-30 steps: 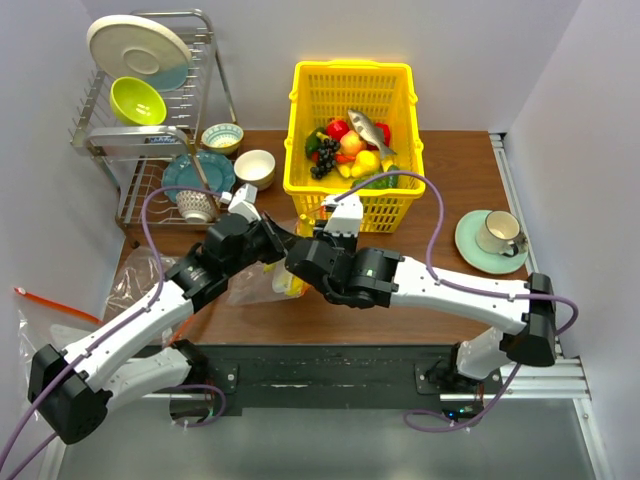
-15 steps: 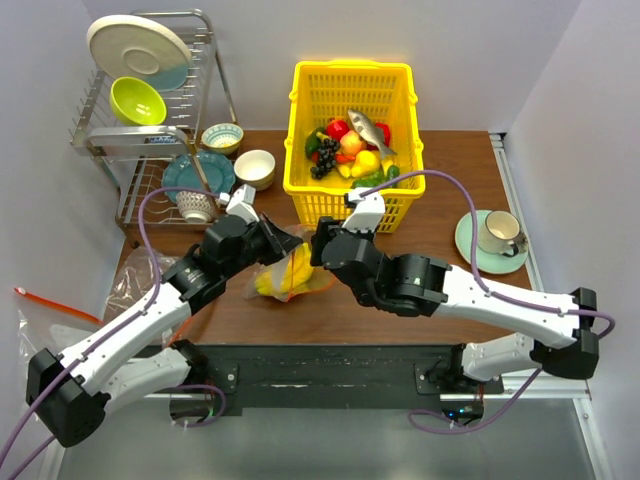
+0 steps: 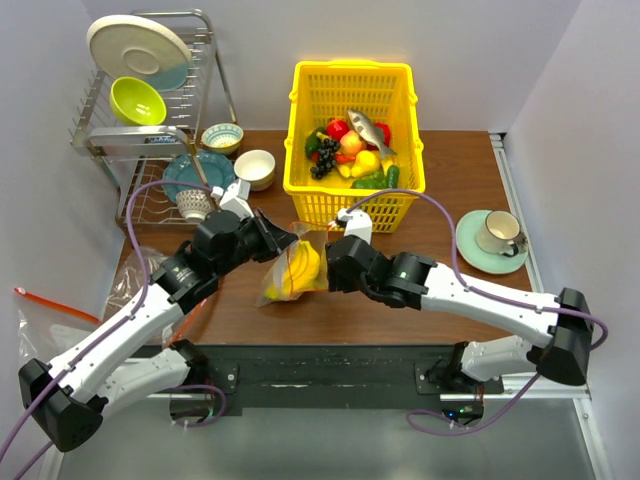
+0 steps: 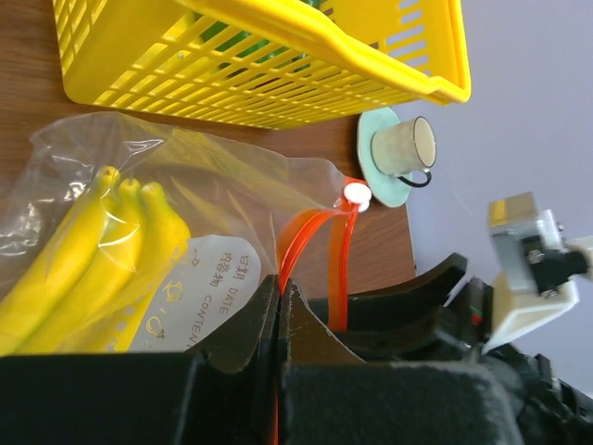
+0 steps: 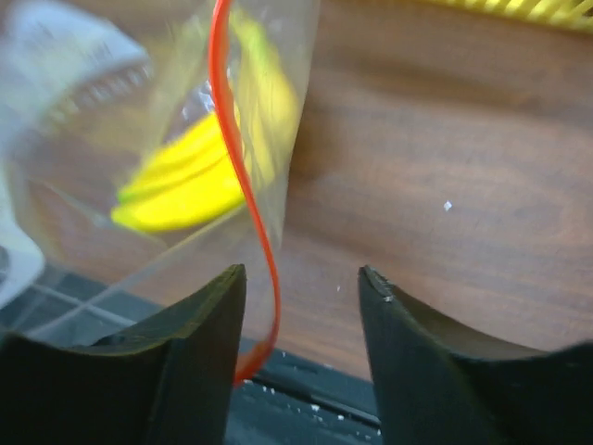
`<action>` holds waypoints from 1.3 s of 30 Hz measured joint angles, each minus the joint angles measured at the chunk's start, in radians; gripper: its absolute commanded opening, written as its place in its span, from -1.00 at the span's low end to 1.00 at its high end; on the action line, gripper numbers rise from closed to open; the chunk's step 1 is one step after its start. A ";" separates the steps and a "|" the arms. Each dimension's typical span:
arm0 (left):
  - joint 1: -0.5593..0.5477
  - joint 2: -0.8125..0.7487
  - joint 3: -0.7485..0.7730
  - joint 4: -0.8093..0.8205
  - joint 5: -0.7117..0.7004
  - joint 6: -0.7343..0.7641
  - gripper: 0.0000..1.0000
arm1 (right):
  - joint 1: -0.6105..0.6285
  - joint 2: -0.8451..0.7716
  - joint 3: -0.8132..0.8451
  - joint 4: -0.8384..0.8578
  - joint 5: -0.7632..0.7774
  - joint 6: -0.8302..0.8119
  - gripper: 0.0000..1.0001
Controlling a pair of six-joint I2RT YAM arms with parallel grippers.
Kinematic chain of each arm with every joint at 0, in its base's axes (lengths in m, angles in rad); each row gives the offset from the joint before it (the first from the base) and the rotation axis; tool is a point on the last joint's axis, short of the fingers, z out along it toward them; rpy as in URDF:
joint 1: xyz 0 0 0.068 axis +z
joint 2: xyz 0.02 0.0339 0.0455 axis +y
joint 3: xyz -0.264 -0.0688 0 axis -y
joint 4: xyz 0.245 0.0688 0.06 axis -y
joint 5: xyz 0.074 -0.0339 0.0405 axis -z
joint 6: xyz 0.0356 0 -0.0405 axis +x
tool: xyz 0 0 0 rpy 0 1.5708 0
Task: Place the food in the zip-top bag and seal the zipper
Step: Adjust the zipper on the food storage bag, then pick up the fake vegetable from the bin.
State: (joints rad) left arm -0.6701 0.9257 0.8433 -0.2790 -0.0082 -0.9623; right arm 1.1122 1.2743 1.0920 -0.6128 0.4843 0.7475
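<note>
L hand (image 4: 278, 306) pressed together, pinching the zipper (image 4: 310, 241) at one end of the mouth. The zip-top bag (image 4: 232, 185) spreads out just past its fingertips, w/ the banana bunch (image 4: 83, 250) inside, resting low in the bag. R hand (image 5: 301, 306) is spread; the orange strip runs through the gap close to one finger, can't tell if it touches. Desk (image 5: 445, 139) is just beyond that hand, and the yellow basket (image 3: 350, 80) w/ the rest of the food (image 3: 350, 145) sits farther out. What changed: a sec ago R hand was higher up, at the bag mouth, bananas only partly showing; now they're fully in and R hand has let go and backed off a bit toward me. So I judge item one done, more food to fetch, mouth not yet sealed.
</note>
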 measured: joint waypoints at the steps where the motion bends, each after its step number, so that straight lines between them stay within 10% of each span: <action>1: 0.000 0.000 0.004 -0.010 0.000 0.005 -1.00 | 0.000 0.018 -0.003 -0.001 -0.016 -0.001 -0.64; 4: 0.000 0.004 0.046 -0.075 -0.004 0.030 -1.00 | 0.002 0.063 0.003 -0.001 -0.041 -0.006 -1.00; 13: -0.001 0.075 0.424 -0.395 -0.150 0.201 -1.00 | 0.002 0.099 0.356 -0.192 0.081 -0.109 -1.00; 22: -0.003 0.009 0.146 -0.363 -0.053 0.197 -1.00 | 0.002 0.079 0.502 -0.283 0.106 -0.198 -0.95; 26: -0.005 0.039 0.211 -0.419 -0.065 0.226 -1.00 | 0.002 0.115 0.480 -0.300 0.078 -0.209 -0.50; 29: -0.005 0.043 0.290 -0.428 -0.082 0.251 -1.00 | -0.002 0.142 0.463 -0.298 0.047 -0.209 0.58; 39: -0.005 0.019 0.210 -0.404 -0.075 0.276 -1.00 | -0.083 0.144 0.460 -0.277 -0.068 -0.241 0.65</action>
State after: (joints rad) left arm -0.6746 0.9451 1.0531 -0.6834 -0.0830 -0.6865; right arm 1.0290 1.4185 1.5520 -0.8902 0.4168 0.5068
